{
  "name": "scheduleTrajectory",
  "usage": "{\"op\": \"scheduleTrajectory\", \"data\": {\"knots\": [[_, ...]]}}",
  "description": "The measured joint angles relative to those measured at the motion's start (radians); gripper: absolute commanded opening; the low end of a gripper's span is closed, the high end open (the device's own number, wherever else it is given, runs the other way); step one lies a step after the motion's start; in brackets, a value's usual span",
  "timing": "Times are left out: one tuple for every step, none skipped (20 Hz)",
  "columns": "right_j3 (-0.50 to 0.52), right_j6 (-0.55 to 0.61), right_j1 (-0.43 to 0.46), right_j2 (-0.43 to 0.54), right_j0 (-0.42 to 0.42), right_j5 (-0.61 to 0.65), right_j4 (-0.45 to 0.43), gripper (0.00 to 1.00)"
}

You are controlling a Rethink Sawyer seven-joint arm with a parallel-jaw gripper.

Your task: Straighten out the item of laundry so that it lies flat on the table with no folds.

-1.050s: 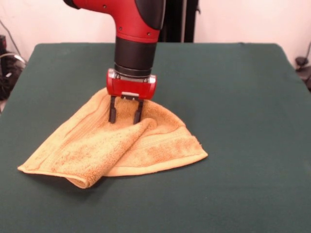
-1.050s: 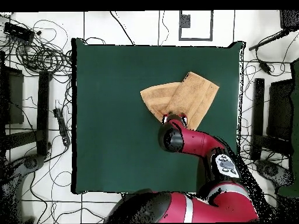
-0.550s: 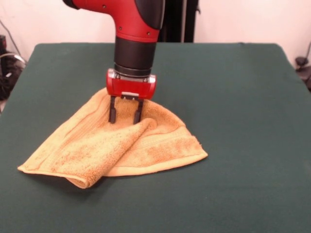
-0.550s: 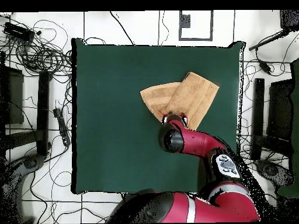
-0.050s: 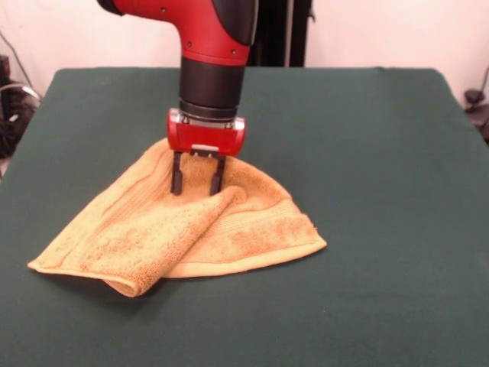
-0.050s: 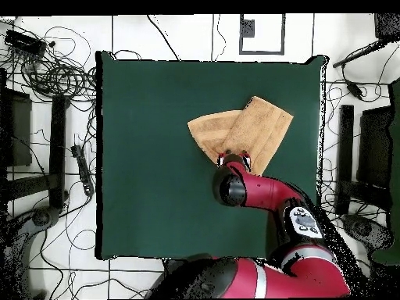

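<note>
Your claw [image 5: 197,183] hangs with its two dark fingers [image 5: 177,174] spread apart, gripping nothing, tips down at the towel's far fold. The red and black arm [image 5: 210,46] drops in from twelve o'clock in the front view. The towel [image 5: 183,225] lies on the green surface [image 5: 382,191], left of centre in that view, still folded: one flap is doubled over toward seven o'clock, with a rounded fold at its near corner, and a second layer spreads out toward four o'clock. From overhead, the towel [image 6: 242,133] sits toward two o'clock of the surface's [image 6: 148,156] middle, as two overlapping panels. The claw [image 6: 233,160] is at the towel's six o'clock edge there. Cables [image 6: 55,70] litter the floor at nine o'clock.
</note>
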Motion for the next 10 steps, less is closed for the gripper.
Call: {"op": "scheduleTrajectory", "data": {"knots": [[0.001,0.0,-0.001,0.003,-0.003,0.0,-0.005,1.0],[0.003,0.0,-0.002,0.01,-0.011,-0.002,-0.011,1.0],[0.004,0.0,-0.003,0.013,-0.014,-0.004,-0.015,1.0],[0.005,0.0,-0.003,0.016,-0.017,-0.006,-0.018,1.0],[0.007,0.0,-0.004,0.019,-0.02,-0.008,-0.021,1.0],[0.008,0.0,-0.004,0.022,-0.023,-0.009,-0.022,1.0],[0.009,0.0,-0.005,0.024,-0.026,-0.01,-0.024,1.0],[0.011,0.0,-0.005,0.028,-0.03,-0.011,-0.024,1.0],[0.012,0.0,-0.006,0.032,-0.034,-0.011,-0.024,1.0],[0.014,0.0,-0.007,0.035,-0.038,-0.011,-0.024,1.0]]}}
